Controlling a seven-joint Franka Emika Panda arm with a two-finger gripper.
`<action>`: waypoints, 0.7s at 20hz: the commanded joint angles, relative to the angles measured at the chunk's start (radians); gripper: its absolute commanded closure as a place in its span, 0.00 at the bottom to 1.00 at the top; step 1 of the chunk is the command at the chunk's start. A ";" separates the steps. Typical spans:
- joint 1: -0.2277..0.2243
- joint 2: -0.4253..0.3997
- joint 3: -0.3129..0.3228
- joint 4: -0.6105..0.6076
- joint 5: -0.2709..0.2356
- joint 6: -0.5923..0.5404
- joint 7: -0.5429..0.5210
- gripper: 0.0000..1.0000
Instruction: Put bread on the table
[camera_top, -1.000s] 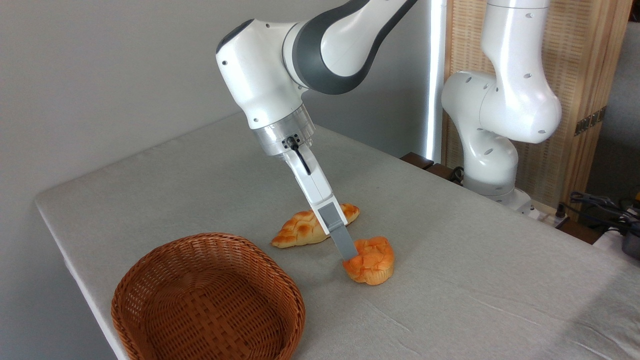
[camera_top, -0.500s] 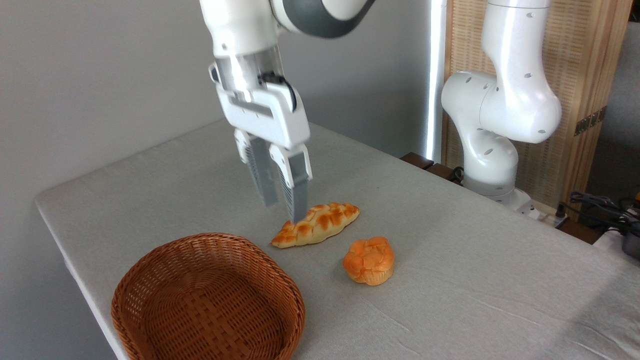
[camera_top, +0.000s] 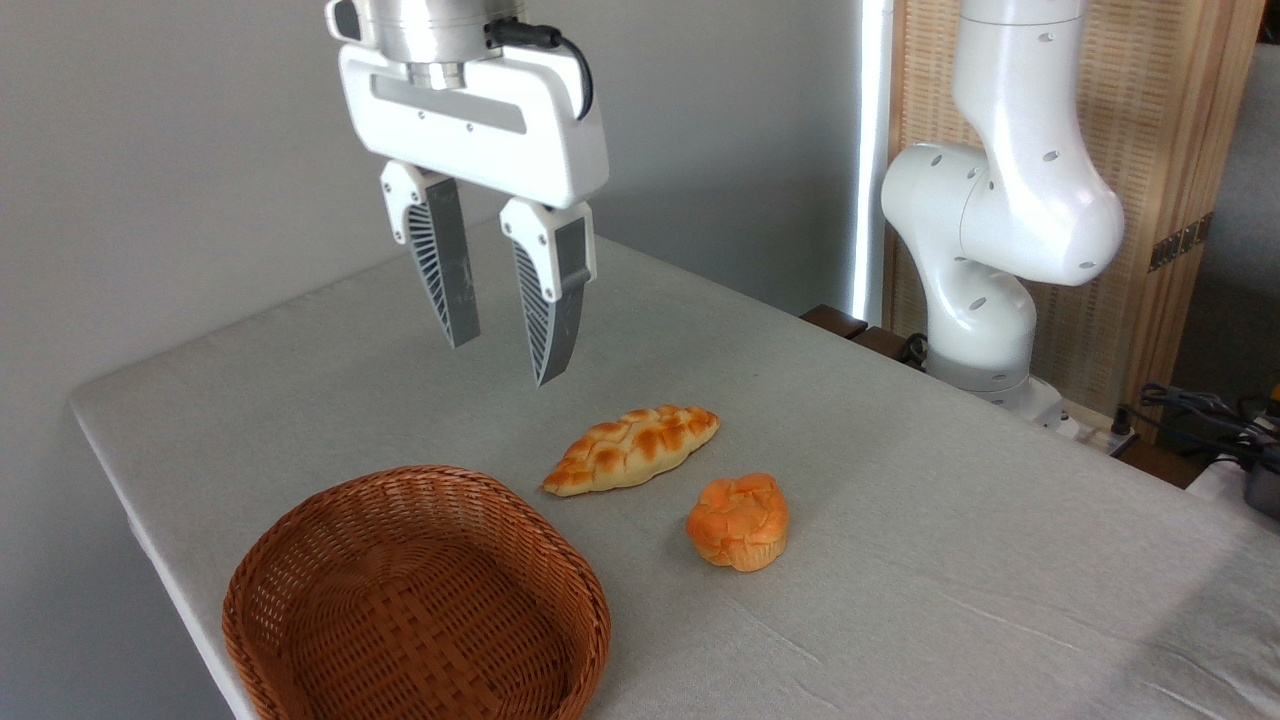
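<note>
A brown wicker basket is sitting nearest the camera at about seven o'clock on the table, with nothing showing inside it. Just beyond, near the table's middle, the bread is resting on its paler base on the grey cloth, free of any grip, so the task looks done. A braided loaf is lying close by at the bun's eleven o'clock, apart from it. Farther back, at about eleven o'clock, the gripper is hanging high above the cloth, fingers parted and carrying nothing, likely clear of both pieces.
</note>
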 joint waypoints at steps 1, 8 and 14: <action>0.021 0.045 -0.006 0.065 -0.031 -0.048 -0.006 0.00; 0.019 0.043 -0.007 0.051 -0.014 -0.048 0.041 0.00; 0.019 0.043 -0.009 0.051 0.022 -0.047 0.069 0.00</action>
